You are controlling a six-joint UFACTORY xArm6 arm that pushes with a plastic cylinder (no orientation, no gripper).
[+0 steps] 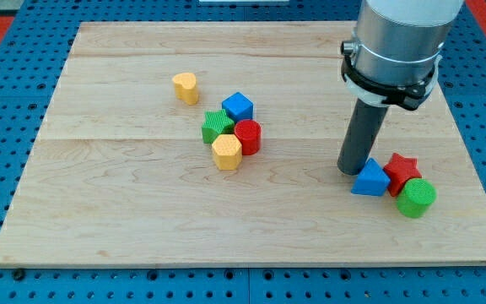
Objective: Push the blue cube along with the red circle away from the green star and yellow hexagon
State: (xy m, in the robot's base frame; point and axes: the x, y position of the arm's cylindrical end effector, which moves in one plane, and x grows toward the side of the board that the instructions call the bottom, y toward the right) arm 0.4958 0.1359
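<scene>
Nearest, at the right of the wooden board point(125, 236): green cylinder point(416, 198), touching the red star point(402, 170) just behind it, the star partly covered by both the cylinder and the blue triangular block point(369, 179) on its left. My tip point(353, 171) down on the board right at the far-left edge of that blue triangular block, seemingly touching it, though the contact line itself hard to make out. No fingers here to open or close, only a straight dark rod under a grey collar, the arm above cut off by the upper edge. Farther left, near the middle of the board, well apart from the tip: a tight cluster of four. Yellow hexagon point(226, 152) nearest, green star point(217, 127) behind it on the left with its points half hidden, red circle point(248, 136) on the right, blue cube point(238, 106) at the far side; all pressed together, cube and circle not yet separated from star and hexagon. Farther still and to the left, standing alone: a yellow block point(186, 87), rounded, exact shape unclear. Blue pegboard point(7, 101) around the board, cropped on every side.
</scene>
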